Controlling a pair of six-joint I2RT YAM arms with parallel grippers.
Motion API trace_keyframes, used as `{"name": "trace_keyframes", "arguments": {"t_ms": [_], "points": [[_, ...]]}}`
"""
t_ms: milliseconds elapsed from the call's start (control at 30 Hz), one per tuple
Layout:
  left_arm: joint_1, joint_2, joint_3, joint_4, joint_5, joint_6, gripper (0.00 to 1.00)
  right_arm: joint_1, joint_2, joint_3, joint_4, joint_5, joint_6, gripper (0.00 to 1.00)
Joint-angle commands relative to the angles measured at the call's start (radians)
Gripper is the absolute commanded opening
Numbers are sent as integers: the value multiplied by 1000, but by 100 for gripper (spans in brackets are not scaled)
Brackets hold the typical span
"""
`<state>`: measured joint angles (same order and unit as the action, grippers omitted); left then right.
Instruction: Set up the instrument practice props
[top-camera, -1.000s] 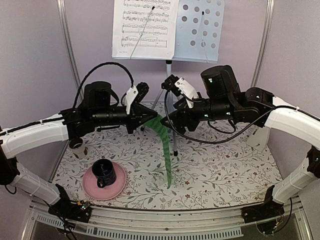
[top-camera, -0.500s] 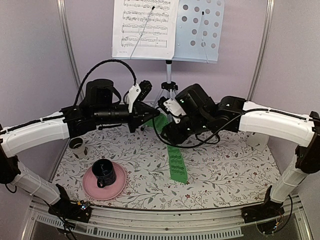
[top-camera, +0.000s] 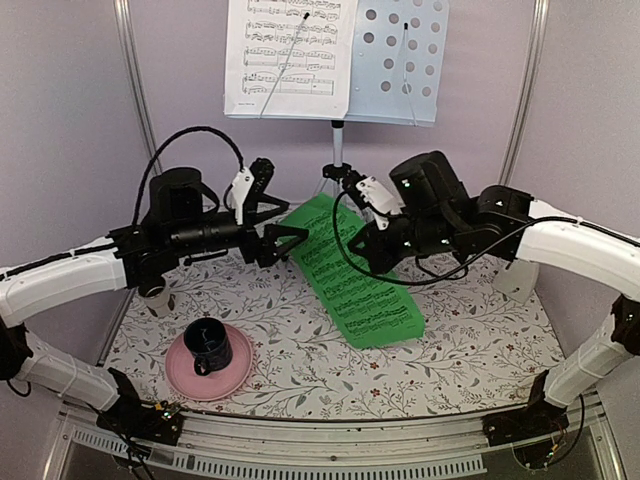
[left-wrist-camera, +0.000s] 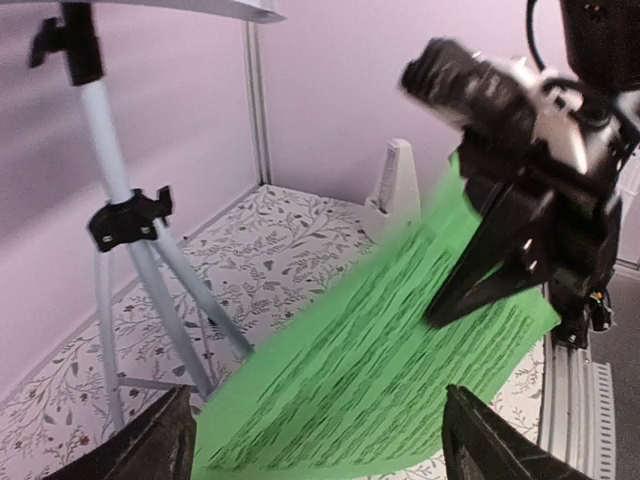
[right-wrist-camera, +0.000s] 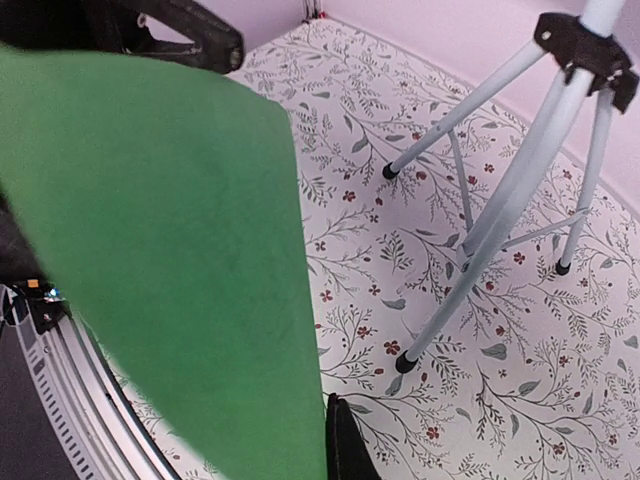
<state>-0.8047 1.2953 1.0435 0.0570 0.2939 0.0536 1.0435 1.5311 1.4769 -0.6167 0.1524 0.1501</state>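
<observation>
Matt green paper sheet (top-camera: 355, 285), silvery metal tripod (left-wrist-camera: 100, 120), glossy pink plate (top-camera: 228, 386)

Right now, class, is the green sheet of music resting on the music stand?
No: the green sheet of music hangs well below the music stand, which bears only the white sheet.

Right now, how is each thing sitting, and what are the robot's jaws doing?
Green sheet of music, gripped, tilted, print facing up.
White sheet of music, resting on the stand.
Music stand, upright on its tripod.
Metronome, upright.
Mug, upright on pink plate.
Beige cup, upright.
Left arm, jaws open.
Right arm, jaws shut on the green sheet.
</observation>
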Motion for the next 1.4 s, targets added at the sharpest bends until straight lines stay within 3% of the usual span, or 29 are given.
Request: {"name": "trace_keyframes", "arguments": {"t_ms": [0, 100, 267, 500, 633, 733, 833, 1067, 1167, 1233, 1367], "points": [[130, -141, -152, 242, 69, -128, 89, -61, -192, -100, 215, -166, -36, 0], [140, -178, -227, 322, 85, -120, 92, -104, -303, -171, 348, -322, -85, 0], [107, -168, -283, 430, 236, -139, 93, -197, -424, -223, 483, -552, -81, 0], [-6, -111, -233, 537, 294, -123, 94, -248, -487, -257, 610, -677, -61, 0], [-33, -97, -213, 664, 347, -195, 90, -258, -496, -259, 629, -692, -61, 0], [-51, -78, -174, 710, 352, -243, 81, -268, -510, -312, 701, -732, -39, 0], [-78, -54, -118, 675, 326, -221, 63, -277, -513, -323, 722, -730, -27, 0], [-110, -17, -33, 623, 208, -188, 3, -314, -523, -333, 780, -689, -33, 0], [-115, -5, 15, 589, 146, -172, 0, -321, -514, -331, 821, -647, -42, 2], [-116, 9, 74, 562, 103, -163, 0, -327, -503, -323, 836, -560, -51, 16], [-116, 48, 212, 455, -7, -126, 0, -355, -470, -277, 840, -320, -56, 31]]}}
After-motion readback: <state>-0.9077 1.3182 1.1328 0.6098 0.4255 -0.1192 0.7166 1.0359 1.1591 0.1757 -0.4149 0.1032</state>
